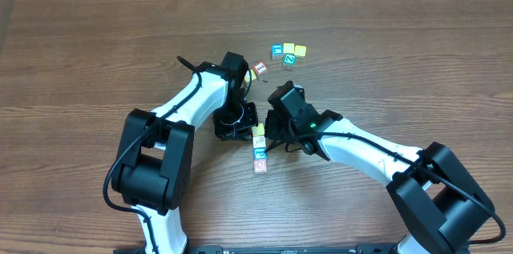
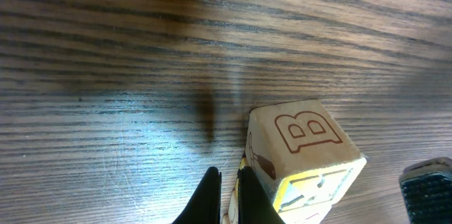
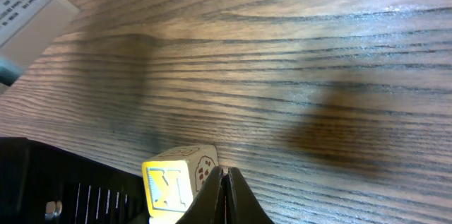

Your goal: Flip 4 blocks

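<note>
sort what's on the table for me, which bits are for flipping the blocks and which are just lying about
For the job:
- row of four blocks at mid-table: yellow, cream, blue-bordered, red-bordered

Lying about:
- green Z cube
- blue cube
- two yellow cubes beside it
- red-bordered cube, set slightly apart

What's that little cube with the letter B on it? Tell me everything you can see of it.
The B block is a small cube of pale, cream wood. One side carries a letter B in red-brown outline. Another side shows a brownish drawing and the top face a yellow pattern, both only partly in view. It sits on the wood-grain table, its base edge below the B in view. The left gripper, shut, stands at its lower left edge; contact is unclear.
</note>
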`<state>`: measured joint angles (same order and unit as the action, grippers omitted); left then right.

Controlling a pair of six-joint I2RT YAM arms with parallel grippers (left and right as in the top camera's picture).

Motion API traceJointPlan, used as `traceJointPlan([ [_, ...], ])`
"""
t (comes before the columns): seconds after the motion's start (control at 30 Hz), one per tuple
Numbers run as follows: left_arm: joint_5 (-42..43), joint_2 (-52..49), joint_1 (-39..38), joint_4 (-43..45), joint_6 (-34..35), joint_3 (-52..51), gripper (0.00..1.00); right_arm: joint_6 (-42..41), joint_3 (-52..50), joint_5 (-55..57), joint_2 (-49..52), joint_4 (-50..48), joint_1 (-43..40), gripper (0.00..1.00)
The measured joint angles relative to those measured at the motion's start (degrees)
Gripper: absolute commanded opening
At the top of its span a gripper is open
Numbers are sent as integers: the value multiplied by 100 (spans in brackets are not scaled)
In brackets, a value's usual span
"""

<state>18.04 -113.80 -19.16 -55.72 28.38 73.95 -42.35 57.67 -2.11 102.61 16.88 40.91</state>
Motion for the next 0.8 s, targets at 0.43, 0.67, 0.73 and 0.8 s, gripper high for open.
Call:
traceJointPlan([
  [0.43, -483, 0, 83, 378, 0, -11, 4, 13, 0, -59, 0, -144, -87, 5],
  [0.67, -599, 0, 164, 1294, 0, -17, 4, 17, 0, -44, 0, -129, -177, 5],
  [0.73, -603, 0, 162, 1399, 0, -17, 4, 15, 0, -44, 0, -105, -179, 4],
  [0.8, -588, 0, 155, 1381, -2, -17, 4, 17, 0, -35, 0, -66, -184, 4],
])
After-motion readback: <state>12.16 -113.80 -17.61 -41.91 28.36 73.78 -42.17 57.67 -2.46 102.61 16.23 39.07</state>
